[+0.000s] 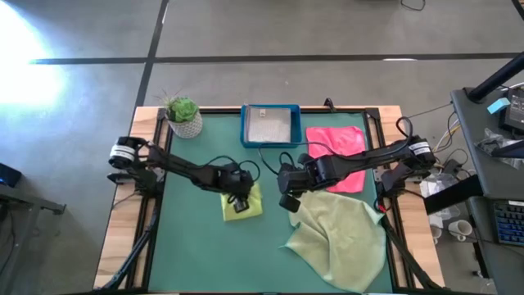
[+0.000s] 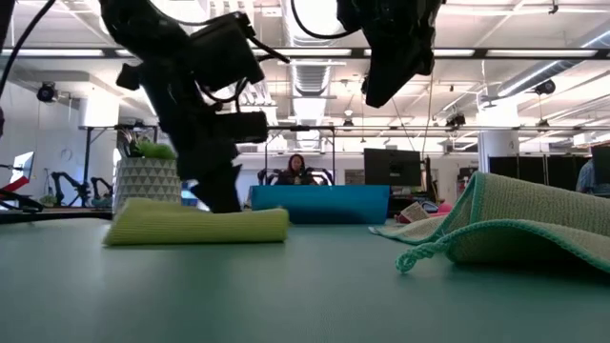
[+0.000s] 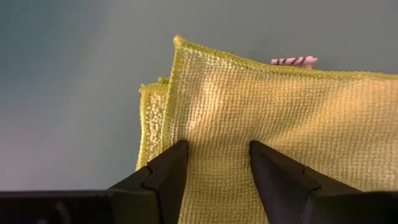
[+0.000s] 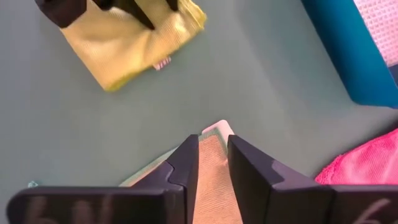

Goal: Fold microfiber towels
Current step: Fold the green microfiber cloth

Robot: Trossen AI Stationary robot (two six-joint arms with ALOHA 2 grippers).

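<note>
A folded yellow towel [image 1: 243, 203] lies flat on the green table, left of centre. My left gripper [image 3: 217, 155] stands open on top of it. A large pale sage towel [image 1: 340, 238] lies rumpled at the near right, with one corner [image 4: 217, 132] pointing toward the table's middle. My right gripper [image 1: 289, 200] hangs high above that corner [image 2: 376, 90]. A narrow gap shows between its fingers, and they hold nothing. A pink towel [image 1: 337, 147] lies flat at the far right, partly under my right arm. A light grey towel [image 1: 270, 125] lies in the blue tray [image 1: 246, 127]. My left gripper has both open fingertips [image 3: 171, 165] set down on the top layer of the folded yellow towel [image 3: 217, 112], near one corner. The fingers slant down from above, coming from the table's left. The towel lies flat on the table, with cloth showing in the gap between the fingers.
A potted plant [image 1: 183, 116] stands at the far left corner, and the blue tray sits at the far middle [image 2: 319, 202]. Bare green table lies at the near left and between the yellow and sage towels. The sage towel's raised fold [image 2: 519, 224] stands at the near right.
</note>
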